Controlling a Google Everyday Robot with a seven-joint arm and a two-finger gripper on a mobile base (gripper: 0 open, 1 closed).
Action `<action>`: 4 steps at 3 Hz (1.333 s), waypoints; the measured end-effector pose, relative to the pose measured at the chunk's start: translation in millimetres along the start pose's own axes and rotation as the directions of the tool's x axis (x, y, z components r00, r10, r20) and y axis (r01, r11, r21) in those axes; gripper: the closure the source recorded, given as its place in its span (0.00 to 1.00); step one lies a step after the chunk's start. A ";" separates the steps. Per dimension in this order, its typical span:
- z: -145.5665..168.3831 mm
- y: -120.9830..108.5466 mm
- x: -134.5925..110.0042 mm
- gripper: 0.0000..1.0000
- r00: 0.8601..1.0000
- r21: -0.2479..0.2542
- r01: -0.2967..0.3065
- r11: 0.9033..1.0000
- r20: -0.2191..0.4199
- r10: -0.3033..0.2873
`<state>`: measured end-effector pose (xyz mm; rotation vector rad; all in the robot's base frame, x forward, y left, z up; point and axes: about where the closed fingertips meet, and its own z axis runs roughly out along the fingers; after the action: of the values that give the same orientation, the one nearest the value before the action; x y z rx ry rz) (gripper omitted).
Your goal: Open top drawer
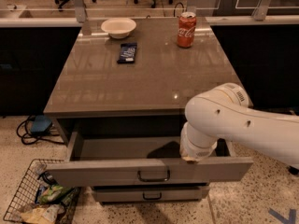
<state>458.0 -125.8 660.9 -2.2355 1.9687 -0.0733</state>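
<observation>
The top drawer (107, 171) stands pulled out from under the grey table top, showing its shallow grey inside (121, 148) and a black loop handle (153, 175) on its front. A narrower drawer front (149, 193) with a smaller black handle sits shut below it. My white arm (233, 120) reaches in from the right and bends down over the drawer's right part. The gripper is hidden behind the arm's wrist, down inside the drawer near the front wall.
On the table top (149, 73) are a white bowl (118, 27), a dark snack bar (127, 52) and a red cola can (186, 30). A wire basket (37, 199) with wrappers stands on the floor at the left. Cables (35, 127) lie behind it.
</observation>
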 end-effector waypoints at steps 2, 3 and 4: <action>-0.3 15.0 1.5 1.00 1.000 -0.022 -0.023 0.999 -0.002 0.023; -2.6 44.3 -2.6 1.00 0.999 -0.068 -0.050 0.996 -0.010 0.050; -1.1 60.1 -7.5 1.00 0.998 -0.126 -0.070 0.990 -0.013 0.069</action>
<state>397.9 -125.6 653.3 -2.2420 2.1094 0.0524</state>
